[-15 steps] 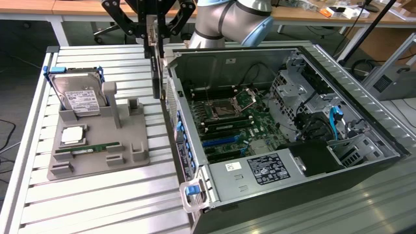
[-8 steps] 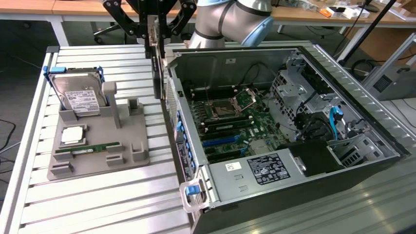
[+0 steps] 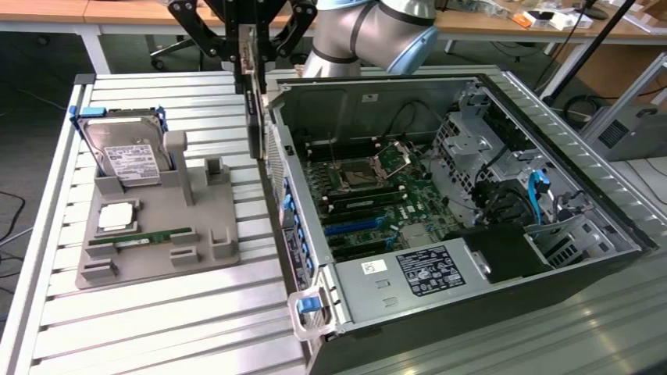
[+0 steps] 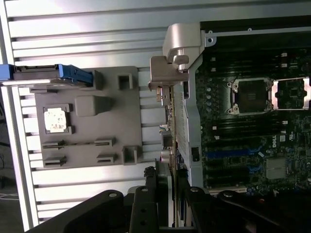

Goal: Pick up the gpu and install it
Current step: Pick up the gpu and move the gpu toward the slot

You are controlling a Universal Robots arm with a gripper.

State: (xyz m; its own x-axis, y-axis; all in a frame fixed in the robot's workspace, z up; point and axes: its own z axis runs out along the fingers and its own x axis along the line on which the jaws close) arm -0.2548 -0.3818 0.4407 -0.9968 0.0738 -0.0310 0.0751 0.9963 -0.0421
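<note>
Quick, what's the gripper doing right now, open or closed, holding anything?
The gripper: closed, holding the gpu on edge, vertical.

Hard drive, memory stick, grey fixture

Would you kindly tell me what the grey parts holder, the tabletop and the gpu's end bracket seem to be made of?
Parts holder: probably moulded or printed plastic; uniform matte grey, no glints.
Tabletop: likely aluminium; pale ribbed slats with soft sheen.
End bracket of the gpu: seemingly thin folded sheet metal, satin silver.
</note>
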